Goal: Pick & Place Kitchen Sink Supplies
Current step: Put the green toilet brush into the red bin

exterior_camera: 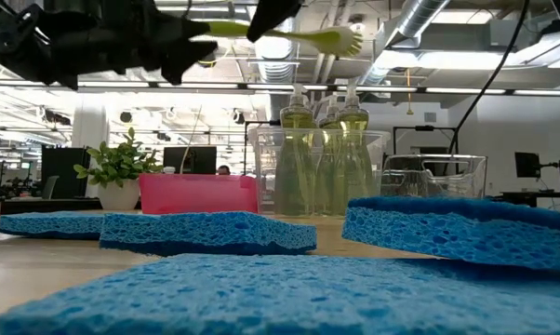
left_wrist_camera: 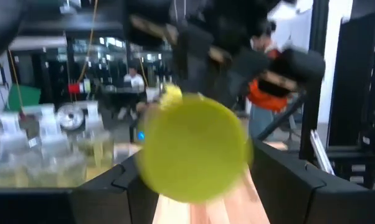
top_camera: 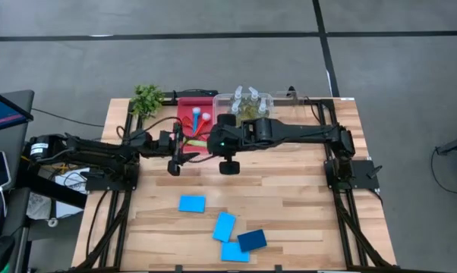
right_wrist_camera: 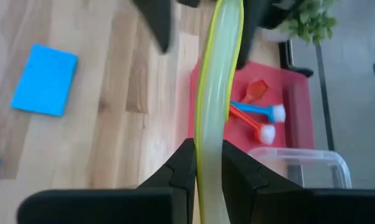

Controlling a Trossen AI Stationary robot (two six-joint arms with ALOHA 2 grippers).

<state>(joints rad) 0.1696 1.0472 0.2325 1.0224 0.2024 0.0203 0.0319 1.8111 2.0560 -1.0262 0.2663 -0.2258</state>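
A yellow-green brush (exterior_camera: 261, 33) hangs high above the table, near the red tray (top_camera: 189, 102). My right gripper (right_wrist_camera: 207, 149) is shut on it. My left gripper (top_camera: 178, 154) is open, its fingers (right_wrist_camera: 161, 25) standing on either side of the brush's handle end (left_wrist_camera: 194, 146). I cannot tell whether they touch it. A red and a blue brush (right_wrist_camera: 257, 118) lie in the tray. Bottles of yellow-green liquid (exterior_camera: 322, 154) stand in a clear bin (top_camera: 247, 105). Several blue sponges (top_camera: 192, 203), one of them darker (top_camera: 252, 240), lie flat near the table's front. My right gripper pinches the brush's handle (right_wrist_camera: 207, 127) between its two fingers, around the middle of its length. The fingers come slanting down from the table's right, and the handle runs out ahead of them toward the left gripper. The brush is lifted clear and nearly level, its bristle head (exterior_camera: 343, 39) toward the right.
A small green plant (top_camera: 146, 98) stands at the far left corner beside the tray. A second clear bin (exterior_camera: 433, 181) stands right of the bottles. Bare wood lies between the arms and the sponges.
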